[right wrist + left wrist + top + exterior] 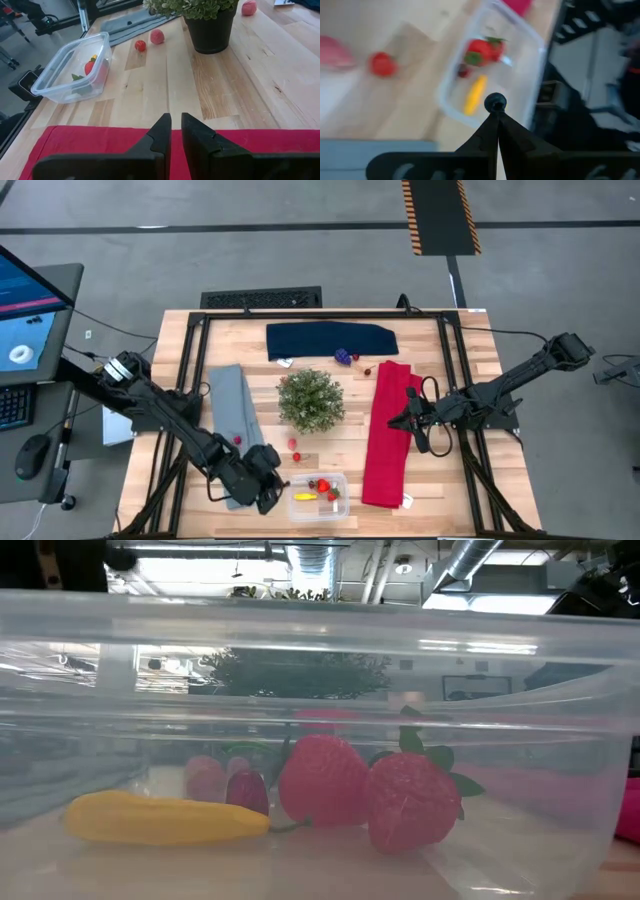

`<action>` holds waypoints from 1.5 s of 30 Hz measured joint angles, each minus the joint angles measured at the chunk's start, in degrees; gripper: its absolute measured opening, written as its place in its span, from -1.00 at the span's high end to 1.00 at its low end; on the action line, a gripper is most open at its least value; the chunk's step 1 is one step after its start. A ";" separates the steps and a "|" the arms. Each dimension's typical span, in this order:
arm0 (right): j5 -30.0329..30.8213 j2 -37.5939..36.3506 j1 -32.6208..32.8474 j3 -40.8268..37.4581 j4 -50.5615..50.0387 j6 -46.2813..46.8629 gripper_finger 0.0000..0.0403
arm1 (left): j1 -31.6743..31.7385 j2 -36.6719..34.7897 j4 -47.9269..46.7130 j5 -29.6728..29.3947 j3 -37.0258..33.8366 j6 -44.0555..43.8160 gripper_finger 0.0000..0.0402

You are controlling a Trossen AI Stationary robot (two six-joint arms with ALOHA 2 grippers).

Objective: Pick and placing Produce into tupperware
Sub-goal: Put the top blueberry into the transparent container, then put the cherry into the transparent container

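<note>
From above, the left gripper (268, 492) sits at the near edge of the table (470, 380), just left of the clear tupperware (319, 496); the container holds red strawberries (322, 486) and a yellow piece (305, 496); two loose red berries (295, 450) lie between it and the green potted plant (311, 400); a purple grape cluster (343, 357) rests by the navy cloth (330, 339) at the far side; a grey cloth (236, 415) lies on the left; the right gripper (412, 418) hangs over the red cloth (387, 435) on the right.

At table height, the tupperware wall (320, 640) fills the view; inside lie the yellow piece (160, 821), a small dark red berry (248, 791) and two strawberries (365, 795) touching each other.

From the left wrist, the left gripper (495, 112) is clenched on a small dark berry (495, 103), pinched at the fingertips above the tupperware (530, 40); one red berry (382, 64) lies on the wood outside it.

From the right wrist, the right gripper (175, 124) hovers over the red cloth (100, 140), fingers nearly together with a narrow gap and nothing between them; beyond are the plant pot (210, 32), the tupperware (75, 70) and two berries (150, 40).
</note>
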 joint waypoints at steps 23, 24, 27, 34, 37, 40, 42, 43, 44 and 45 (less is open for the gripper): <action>0.21 0.01 0.00 0.01 -0.59 0.55 0.67 | 1.27 11.42 15.67 6.95 0.76 2.73 0.95; 0.21 -0.01 0.00 0.01 -0.75 0.61 0.67 | 1.27 11.42 14.94 6.45 0.76 2.53 0.91; 0.21 0.00 0.00 0.01 -1.01 0.63 0.67 | 1.29 11.42 14.58 5.66 0.74 2.69 0.78; 0.21 0.00 0.00 0.01 -1.18 1.07 0.67 | 0.85 9.40 9.57 4.96 0.74 7.39 0.54; 0.21 0.01 0.00 0.01 -1.27 1.09 0.67 | -0.71 5.75 1.62 0.12 0.74 7.11 0.53; 0.21 -0.01 0.00 0.01 -1.27 1.09 0.67 | -3.03 0.94 -7.11 -6.28 0.74 5.53 0.52; 0.21 0.00 0.00 0.01 -1.28 1.09 0.67 | -5.07 -2.01 -13.03 -10.42 0.74 3.20 0.52; 0.21 0.01 0.00 0.01 -1.25 1.09 0.67 | -6.04 -3.20 -15.84 -11.96 0.74 1.69 0.52; 0.21 0.01 0.00 0.01 -1.27 1.09 0.67 | -6.88 -4.25 -18.54 -12.87 0.74 -0.15 0.52; 0.21 0.01 0.00 0.01 -1.28 1.09 0.67 | -7.58 -5.22 -21.25 -13.46 0.74 -2.00 0.52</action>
